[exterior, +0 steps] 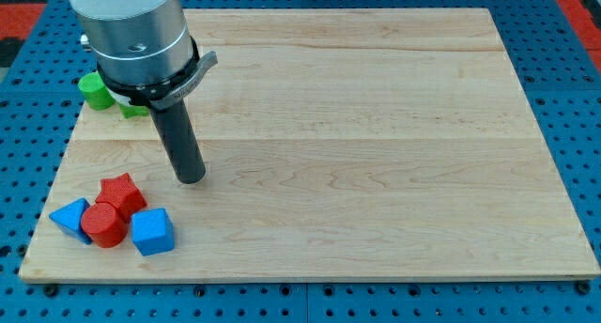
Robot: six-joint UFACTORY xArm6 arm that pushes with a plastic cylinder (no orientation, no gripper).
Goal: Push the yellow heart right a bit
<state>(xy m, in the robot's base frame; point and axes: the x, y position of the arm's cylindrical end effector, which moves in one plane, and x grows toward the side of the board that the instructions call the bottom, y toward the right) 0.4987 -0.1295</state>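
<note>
No yellow heart shows in the camera view; it may be hidden behind the arm. My tip point(192, 176) rests on the wooden board point(376, 154) at the view's left, just above and right of a cluster of blocks: a red star point(121, 192), a red cylinder point(103, 223), a blue triangle point(69, 216) and a blue block point(152, 231). The tip touches none of them.
A green cylinder point(93, 89) and another green block point(131, 108) lie at the board's upper left edge, partly hidden by the arm's grey body point(131, 32). Around the board is a blue perforated table point(573, 126).
</note>
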